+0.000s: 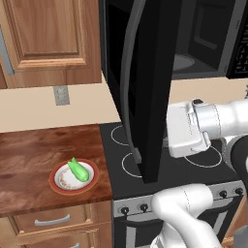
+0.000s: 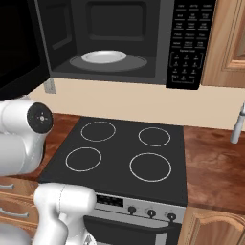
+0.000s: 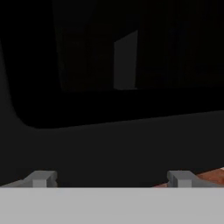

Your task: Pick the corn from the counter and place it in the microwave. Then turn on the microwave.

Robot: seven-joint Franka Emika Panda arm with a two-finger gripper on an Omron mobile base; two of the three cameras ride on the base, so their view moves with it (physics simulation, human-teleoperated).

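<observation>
Your fingers (image 3: pixel 109 179) stand wide apart, holding nothing, pressed up close to the open microwave door (image 1: pixel 150 97). The corn (image 1: pixel 78 169) lies on the plate (image 1: pixel 60 186) on the tabletop (image 1: pixel 29 155), left of that door, tip pointing away.

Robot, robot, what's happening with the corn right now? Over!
Gripper open, empty. Corn sits on plate on counter. Microwave door open, between hand and corn.

microwave (image 2: pixel 119 43) button panel (image 2: pixel 189 43) labels too small to read
</observation>
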